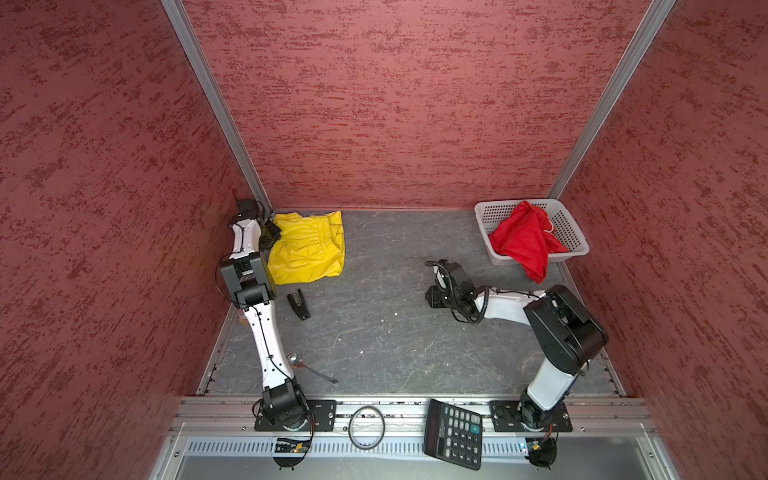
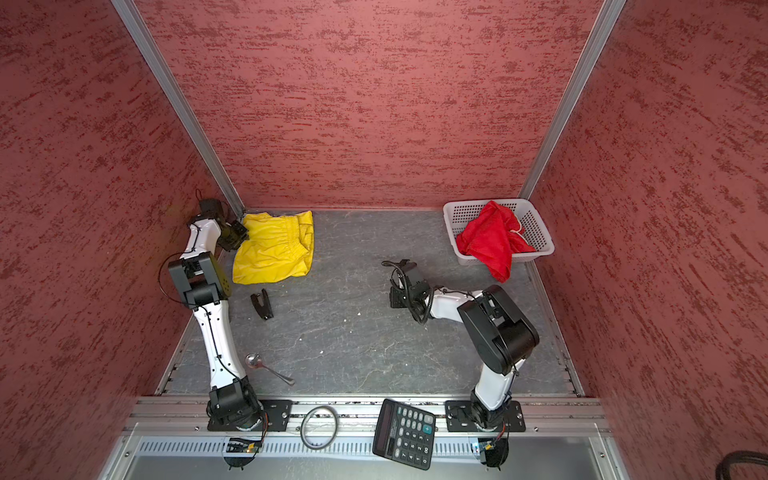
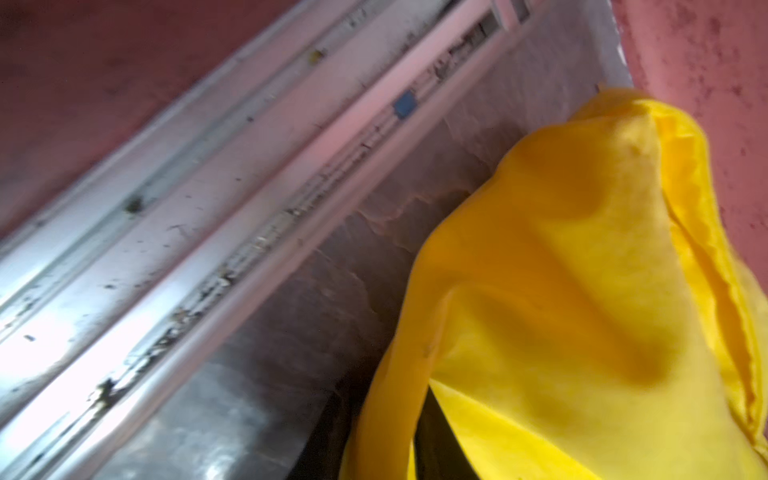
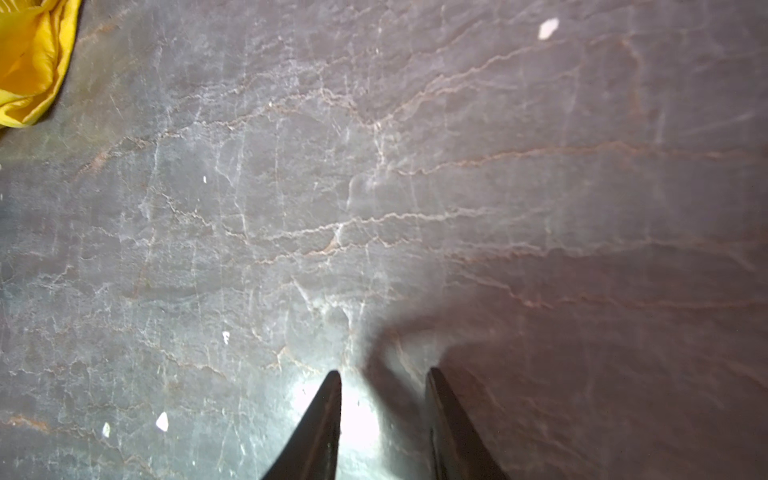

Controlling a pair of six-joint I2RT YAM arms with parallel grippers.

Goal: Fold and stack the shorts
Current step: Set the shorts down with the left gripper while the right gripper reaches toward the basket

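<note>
The yellow shorts lie folded over on the grey table at the back left, by the corner. My left gripper is at their left edge. In the left wrist view a fold of the yellow shorts runs between the left gripper's dark fingers and covers the gap; whether it is pinched does not show. The red shorts lie crumpled in the white basket, one leg hanging over its front rim. My right gripper hovers open and empty over bare table, right of centre.
A black stapler lies just in front of the yellow shorts. A spoon rests near the left arm's base. A calculator and a ring sit on the front rail. Red walls close in three sides.
</note>
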